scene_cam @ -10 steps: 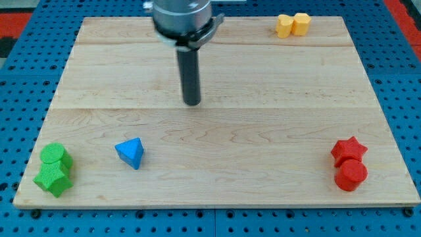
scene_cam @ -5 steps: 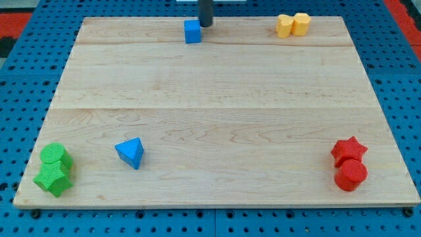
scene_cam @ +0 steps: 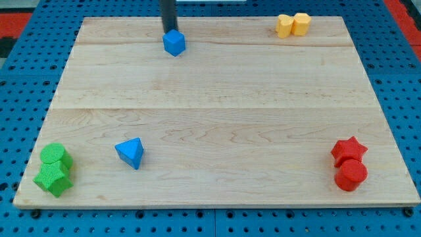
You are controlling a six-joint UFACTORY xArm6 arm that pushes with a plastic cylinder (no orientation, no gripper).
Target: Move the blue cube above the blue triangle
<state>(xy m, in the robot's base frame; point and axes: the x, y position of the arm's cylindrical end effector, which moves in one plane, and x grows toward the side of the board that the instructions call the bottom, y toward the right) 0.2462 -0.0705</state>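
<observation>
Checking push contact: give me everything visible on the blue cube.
The blue cube is small, solid blue and matte, plastic by its look. It sits flat on the wooden board near the view's top, left of centre, turned so a corner points toward the view's bottom. My tip stands just above it in the view, at its upper-left edge, seemingly touching. No other block is near; the blue triangle lies far below it, slightly to the view's left.

Lighting: bright, even, overhead. Shadows: short, soft, under blocks. Glare: faint sheen on wooden board [scene_cam: 217, 92]. Focus: sharp throughout; rod at the view's top slightly blurred. Edge distortion: negligible.
</observation>
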